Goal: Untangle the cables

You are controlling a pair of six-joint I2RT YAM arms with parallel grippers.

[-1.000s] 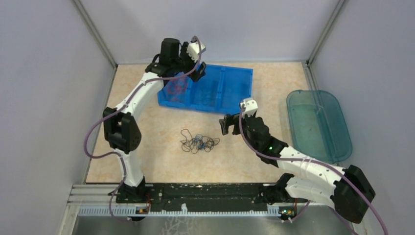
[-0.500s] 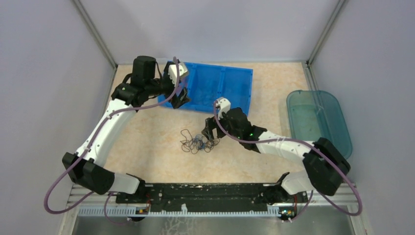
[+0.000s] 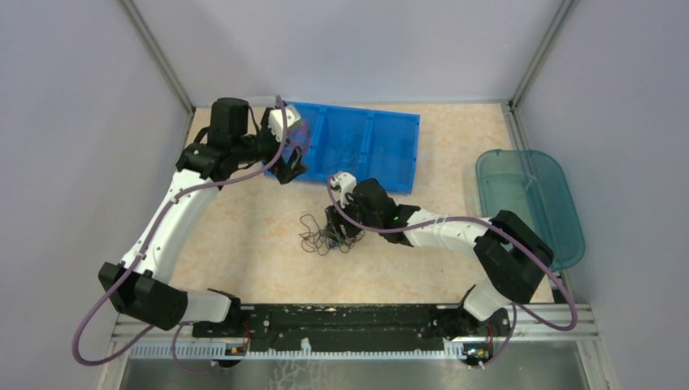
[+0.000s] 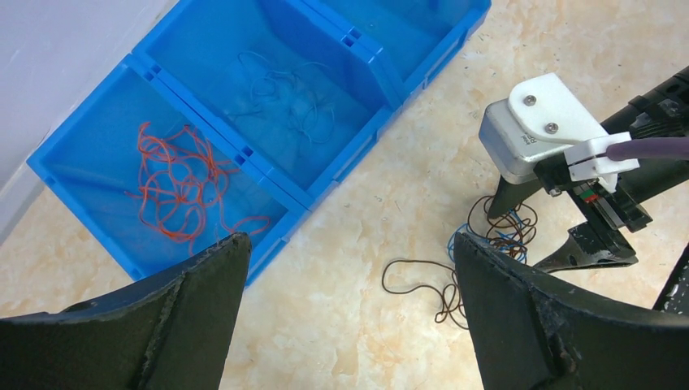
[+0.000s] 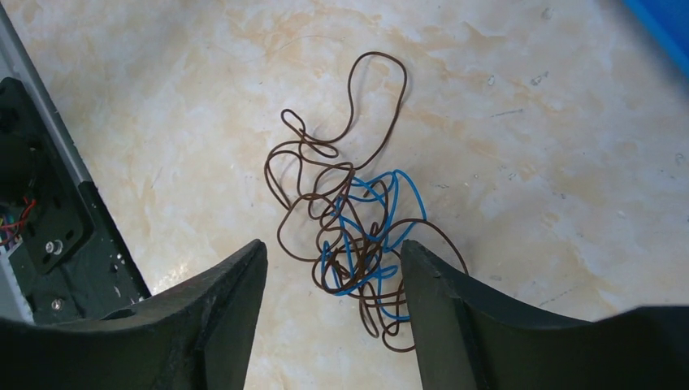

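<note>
A tangled clump of thin brown and blue cables [image 3: 325, 236] lies on the table; it shows in the right wrist view [image 5: 357, 244] and the left wrist view [image 4: 491, 240]. My right gripper [image 3: 339, 225] is open just above the clump, its jaws either side of the clump's right part [image 5: 333, 268]. My left gripper [image 3: 286, 166] is open and empty above the near left corner of the blue bin [image 3: 410, 138]. Red cables [image 4: 183, 183] lie in the bin's left compartment, thin blue ones [image 4: 288, 89] in the middle compartment.
A teal oval tray [image 3: 528, 203] lies at the right of the table. The black base rail [image 3: 341, 321] runs along the near edge. Grey walls close in left, back and right.
My right gripper moved left and down over the clump. My left arm swung back from over the bin toward its near left corner.
</note>
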